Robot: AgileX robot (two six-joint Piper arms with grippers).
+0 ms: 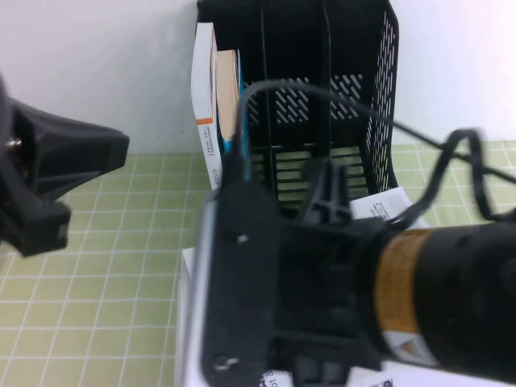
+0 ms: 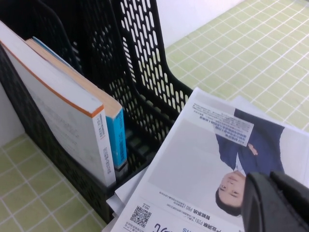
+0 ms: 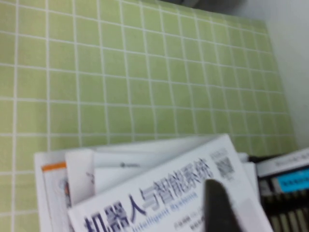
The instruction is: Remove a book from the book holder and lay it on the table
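Observation:
The book [image 2: 203, 159], a pale magazine showing a man in a dark blue suit, lies flat on loose papers in front of the book holder [image 2: 120, 63]. Its blue title and QR code show in the right wrist view [image 3: 159, 193]. The black book holder [image 1: 322, 72] stands at the back of the table [image 1: 97, 322]. My right gripper [image 3: 219, 205] hangs well above the book's cover; its wrist [image 1: 266, 282] hides the book in the high view. My left gripper [image 2: 277, 203] is shut and empty, off to the left [image 1: 72, 169].
A thick white-spined book [image 2: 104, 150] and a blue-spined book [image 2: 118, 140] stand in the holder's left compartment. A white brochure with orange print [image 3: 55, 179] lies under the magazine. Green checked cloth [image 3: 120, 72] stretches beyond the pile.

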